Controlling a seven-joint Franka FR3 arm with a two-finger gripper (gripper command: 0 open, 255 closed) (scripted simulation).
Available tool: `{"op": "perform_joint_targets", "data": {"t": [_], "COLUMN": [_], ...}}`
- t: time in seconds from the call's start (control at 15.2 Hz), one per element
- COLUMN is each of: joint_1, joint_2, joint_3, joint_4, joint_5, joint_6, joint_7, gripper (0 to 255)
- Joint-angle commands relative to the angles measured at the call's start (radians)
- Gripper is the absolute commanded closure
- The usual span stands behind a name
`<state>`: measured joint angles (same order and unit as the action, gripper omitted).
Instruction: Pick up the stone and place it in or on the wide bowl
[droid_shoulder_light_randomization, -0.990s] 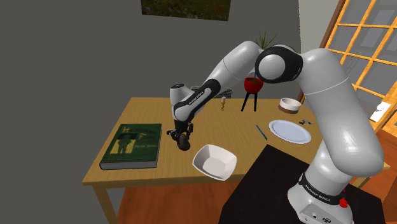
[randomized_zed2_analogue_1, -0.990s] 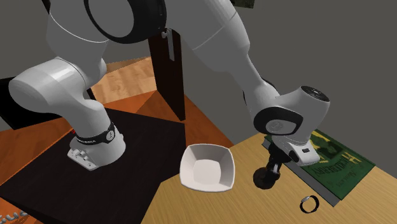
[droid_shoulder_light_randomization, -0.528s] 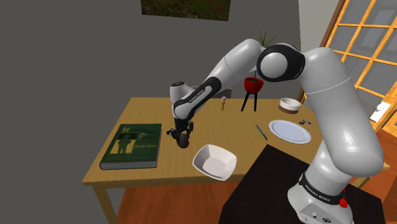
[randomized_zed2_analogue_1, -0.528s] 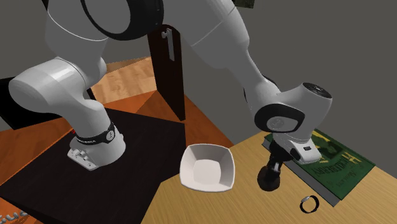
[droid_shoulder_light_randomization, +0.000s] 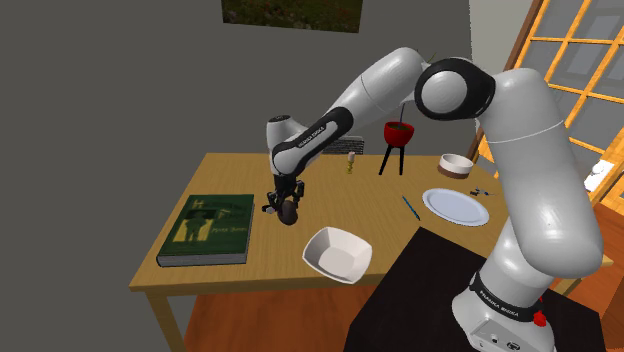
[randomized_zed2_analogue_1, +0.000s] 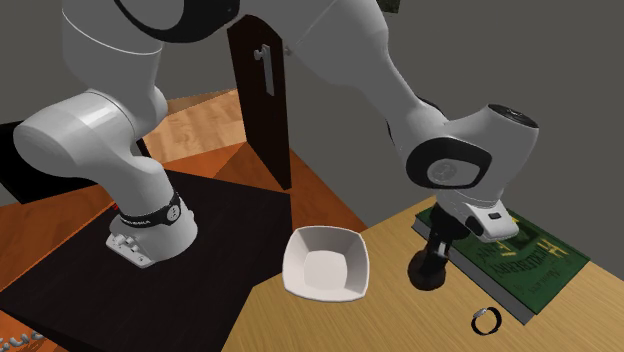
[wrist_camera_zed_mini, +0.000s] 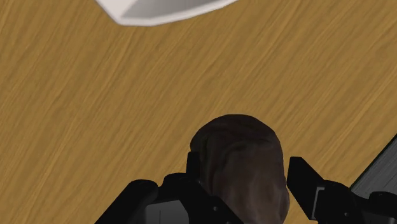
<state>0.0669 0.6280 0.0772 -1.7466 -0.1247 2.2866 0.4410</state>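
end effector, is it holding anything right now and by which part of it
The end effector holds the dark brown stone, clasped at two opposite sides between its fingers, the rounded end sticking out past them.

You have a dark brown lumpy stone with a matt, mottled, rough-looking skin, clasped in the all-black pincer, whose fingers look smooth and dull. Under the pincer, the light wooden tabletop shows fine streaked grain. Just ahead of the pincer, the white wide bowl looks smooth and plain. The white arm has a glossy shell.
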Motion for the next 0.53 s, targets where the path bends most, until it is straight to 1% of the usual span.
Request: {"op": "perform_joint_targets", "data": {"t": [0.0, 0.46], "joint_1": [0.0, -0.004], "joint_2": [-0.021, -0.082], "joint_3": [0.002, 0.007], "joint_4": [-0.005, -0.001], "joint_5": [0.002, 0.01], "joint_6": [-0.015, -0.081], "joint_7": [-0.001, -0.008], "gripper": [255, 255]}}
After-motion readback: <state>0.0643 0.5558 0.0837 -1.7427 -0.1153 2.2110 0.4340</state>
